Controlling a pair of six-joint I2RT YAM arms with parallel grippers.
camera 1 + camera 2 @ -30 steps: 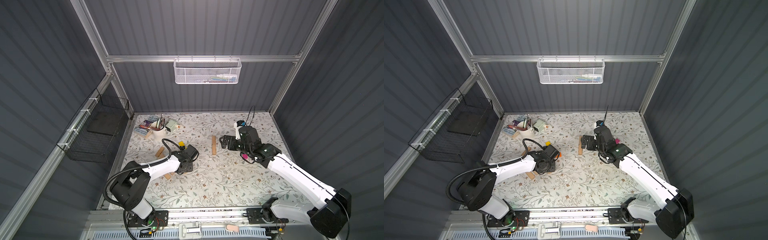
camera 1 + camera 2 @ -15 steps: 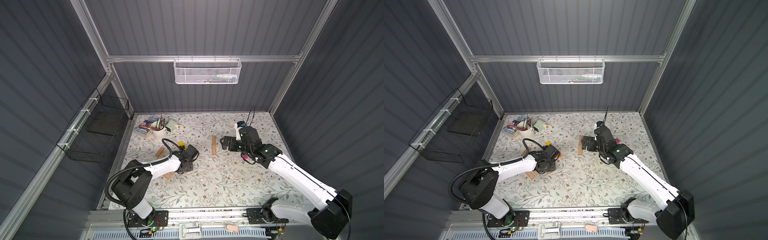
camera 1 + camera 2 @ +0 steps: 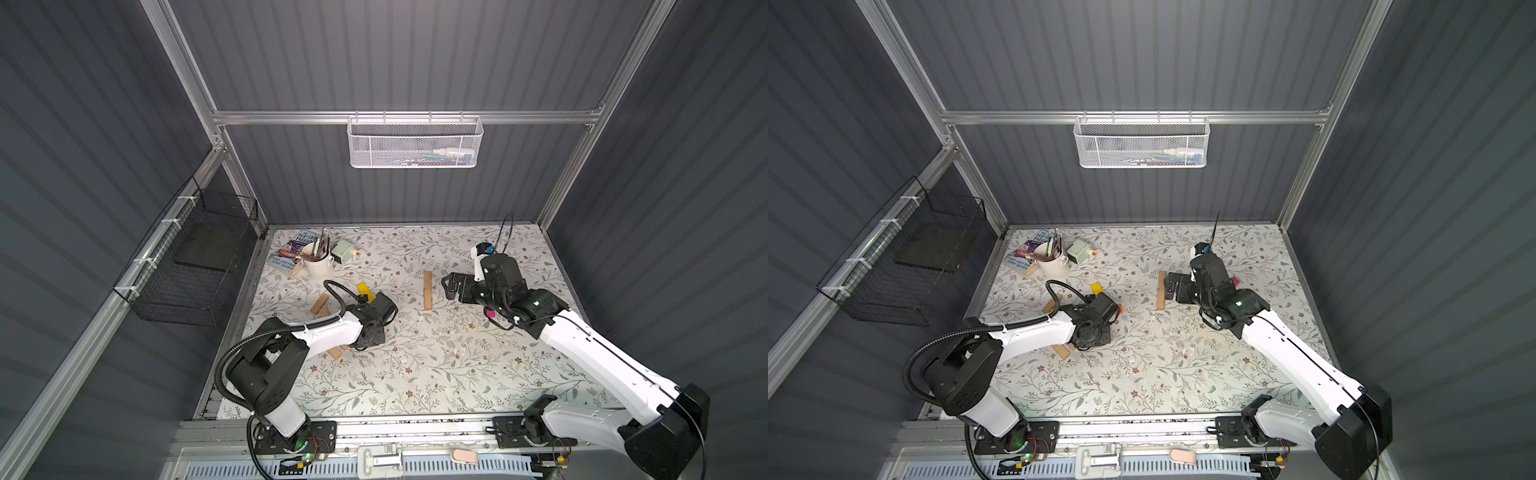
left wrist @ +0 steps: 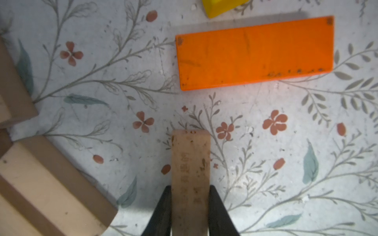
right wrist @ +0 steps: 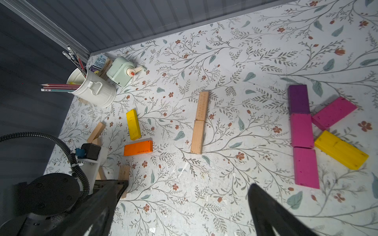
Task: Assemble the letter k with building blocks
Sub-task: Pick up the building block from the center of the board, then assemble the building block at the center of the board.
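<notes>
Clamping a tan plank [image 4: 191,163], the left gripper [image 4: 190,190] looks set to feed the two-plank tan stem [image 5: 199,122], whose diagonals are unlaid, while the right gripper [image 5: 188,185] hovers, jaws apart.

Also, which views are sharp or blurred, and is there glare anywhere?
Left wrist view: the orange block is fairly sharp; the tan stack at the picture's edge is blurred. Right wrist view: the pink blocks are sharp, the near fingers dark and soft. Both top views: even light, no glare.
</notes>
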